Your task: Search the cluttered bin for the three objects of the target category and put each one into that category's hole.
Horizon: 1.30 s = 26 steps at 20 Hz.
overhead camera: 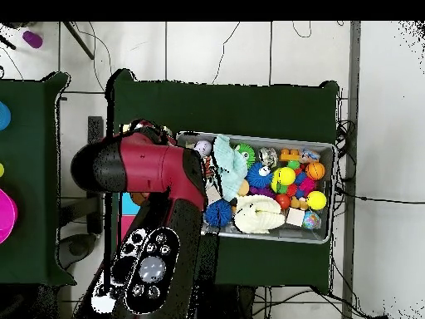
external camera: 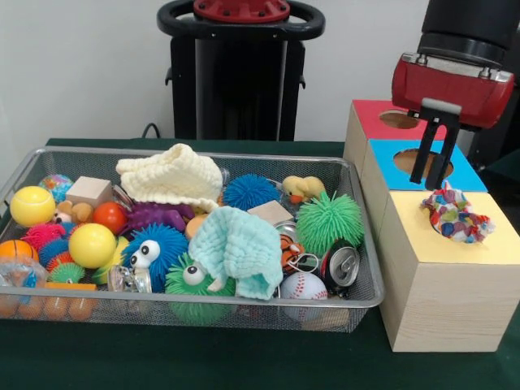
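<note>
The wire mesh bin (external camera: pixel 244 302) fills the left of the front view, packed with toys; it also shows in the overhead view (overhead camera: pixel 331 191). One knotted toy of patterned cloth strips (external camera: pixel 455 214) lies on top of the yellow-topped box (external camera: pixel 455 292), over its hole. No other knotted toy shows in the bin. My gripper (external camera: pixel 433 166) hangs above the blue-topped box (external camera: pixel 471 175), just behind and above the toy, open and holding nothing. In the overhead view my arm (overhead camera: pixel 153 170) covers the boxes and the gripper.
A red-topped box (external camera: pixel 370 114) stands behind the blue one. The bin holds a pale yellow washcloth (external camera: pixel 172 175), a mint washcloth (external camera: pixel 240 248), spiky balls (external camera: pixel 329 221), a baseball (external camera: pixel 305 286), a can (external camera: pixel 341 264) and a rubber duck (external camera: pixel 302 188).
</note>
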Each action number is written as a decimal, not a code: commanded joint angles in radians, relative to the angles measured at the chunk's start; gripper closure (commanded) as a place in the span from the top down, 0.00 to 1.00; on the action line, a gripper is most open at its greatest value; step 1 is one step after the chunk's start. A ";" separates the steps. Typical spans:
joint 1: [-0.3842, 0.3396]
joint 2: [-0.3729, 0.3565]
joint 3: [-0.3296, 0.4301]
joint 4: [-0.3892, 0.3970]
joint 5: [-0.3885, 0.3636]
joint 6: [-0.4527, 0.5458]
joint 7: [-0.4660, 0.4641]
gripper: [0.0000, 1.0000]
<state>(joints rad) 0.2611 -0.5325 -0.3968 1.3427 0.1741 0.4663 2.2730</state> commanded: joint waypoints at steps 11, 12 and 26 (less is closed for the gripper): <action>-0.039 0.065 0.220 0.146 0.074 0.069 0.142 0.00; -0.037 0.065 0.221 0.146 0.082 0.082 0.151 0.00; -0.036 0.080 0.231 0.156 0.125 0.116 0.155 0.00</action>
<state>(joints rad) 0.2540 -0.5017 -0.2622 1.4022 0.2607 0.4661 2.2730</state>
